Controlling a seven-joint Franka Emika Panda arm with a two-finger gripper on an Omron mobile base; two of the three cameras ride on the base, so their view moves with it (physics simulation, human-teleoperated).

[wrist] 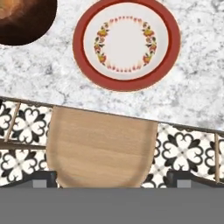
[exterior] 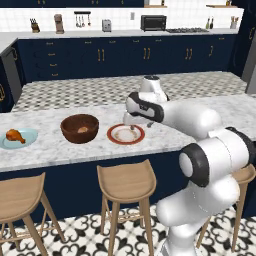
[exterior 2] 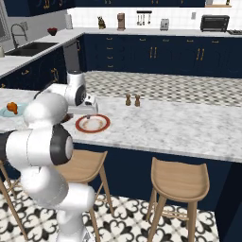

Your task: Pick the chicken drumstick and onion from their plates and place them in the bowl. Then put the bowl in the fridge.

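Observation:
The chicken drumstick (exterior: 14,135) lies on the light blue plate (exterior: 27,139) at the left end of the island counter; the drumstick (exterior 2: 12,108) also shows at the left edge of the right base view. The dark brown bowl (exterior: 79,128) stands mid-counter with the tan-orange onion (exterior: 83,130) inside it. Right of the bowl lies the red-rimmed plate (exterior: 126,134), bare. My gripper (exterior: 132,125) hovers well above the counter's near edge, short of that plate, open, with nothing between its fingers. In the hand view the plate (wrist: 127,43) is at the top and the bowl (wrist: 22,19) is at the top left. A grey strip (exterior: 251,75) at the far right may be the fridge.
Two small brown shakers (exterior 2: 132,100) stand on the counter beyond the red-rimmed plate (exterior 2: 93,123). Wooden stools (exterior: 126,182) line the near side of the island, one stool (wrist: 103,146) right under the hand. Navy cabinets run along the back wall.

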